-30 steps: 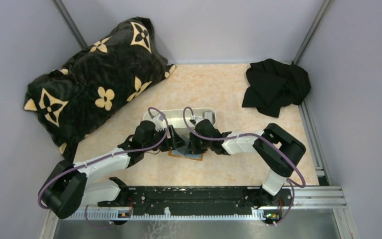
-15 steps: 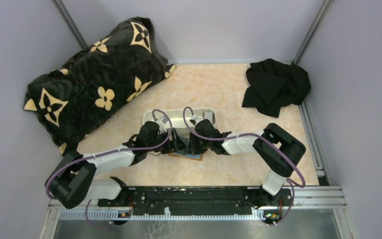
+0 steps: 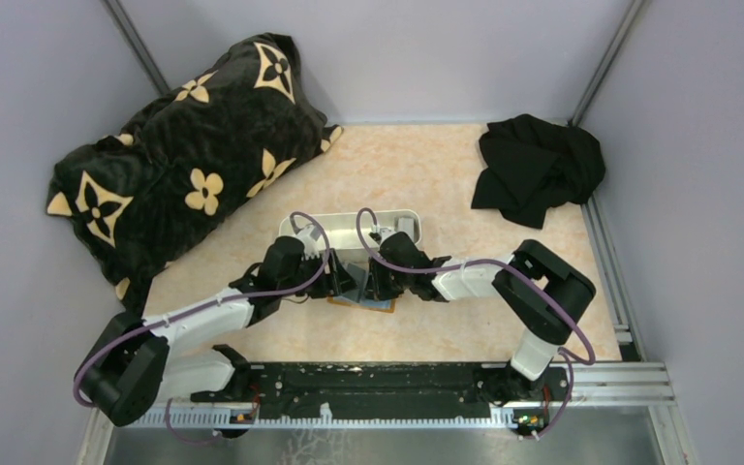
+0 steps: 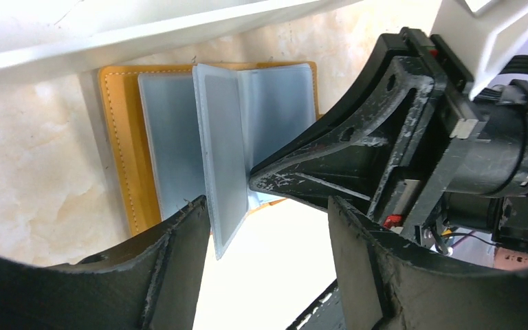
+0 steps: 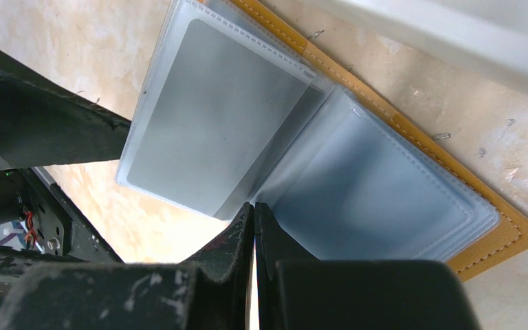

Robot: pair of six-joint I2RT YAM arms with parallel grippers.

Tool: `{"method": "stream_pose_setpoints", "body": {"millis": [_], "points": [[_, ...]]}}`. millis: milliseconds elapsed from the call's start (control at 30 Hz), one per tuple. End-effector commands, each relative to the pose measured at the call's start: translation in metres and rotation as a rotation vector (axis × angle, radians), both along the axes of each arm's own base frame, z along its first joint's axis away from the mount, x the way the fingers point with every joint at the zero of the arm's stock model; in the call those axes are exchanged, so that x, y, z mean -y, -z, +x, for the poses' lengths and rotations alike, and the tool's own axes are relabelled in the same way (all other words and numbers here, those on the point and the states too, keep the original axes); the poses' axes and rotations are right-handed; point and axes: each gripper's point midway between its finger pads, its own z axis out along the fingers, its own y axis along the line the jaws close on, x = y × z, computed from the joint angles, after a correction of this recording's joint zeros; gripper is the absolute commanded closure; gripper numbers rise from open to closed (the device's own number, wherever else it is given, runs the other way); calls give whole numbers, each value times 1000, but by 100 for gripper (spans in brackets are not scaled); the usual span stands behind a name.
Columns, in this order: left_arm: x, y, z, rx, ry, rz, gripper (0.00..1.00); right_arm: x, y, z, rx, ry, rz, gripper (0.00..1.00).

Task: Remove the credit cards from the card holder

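The card holder (image 3: 360,299) lies open on the table, orange with grey-blue clear sleeves (image 4: 120,158) (image 5: 502,234). One sleeve stands raised with a grey credit card (image 4: 223,161) (image 5: 213,124) inside it. My right gripper (image 5: 254,205) (image 3: 374,281) is shut, its tips pressed at the fold of the sleeves with nothing between them. My left gripper (image 4: 268,206) (image 3: 341,281) is open and faces the right one. The raised sleeve's free edge lies just inside its left finger (image 4: 179,240). Any other cards are hidden in the sleeves.
A long white tray (image 3: 349,225) (image 4: 110,34) (image 5: 454,34) sits just behind the card holder. A black flowered pillow (image 3: 184,145) fills the far left, and a black cloth (image 3: 538,170) lies at the far right. Grey walls close in both sides.
The left arm reached a little toward the holder, then drew back to about where it was. Its jaws have narrowed slightly. The right gripper has stayed put.
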Motion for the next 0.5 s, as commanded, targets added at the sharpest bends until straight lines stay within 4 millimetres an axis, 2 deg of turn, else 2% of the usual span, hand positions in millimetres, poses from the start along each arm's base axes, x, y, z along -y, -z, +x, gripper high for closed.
{"method": "stream_pose_setpoints", "body": {"millis": [0, 33, 100, 200, 367, 467], "points": [[5, -18, 6, 51, 16, -31, 32, 15, 12, -11, -19, -7, -60, 97], [8, -19, 6, 50, 22, -43, 33, 16, 12, -11, -19, -5, -62, 97], [14, -22, 4, 39, 43, -75, 34, 15, -3, -9, 6, -1, -39, 97], [22, -25, 3, 24, 67, -119, 35, 17, -15, -8, 22, 11, -37, 95], [30, -32, 2, 22, 90, -164, 34, 18, -36, -2, 58, 35, -21, 81], [32, -35, 2, 27, 98, -177, 34, 18, -38, 2, 67, 46, -34, 77]]}}
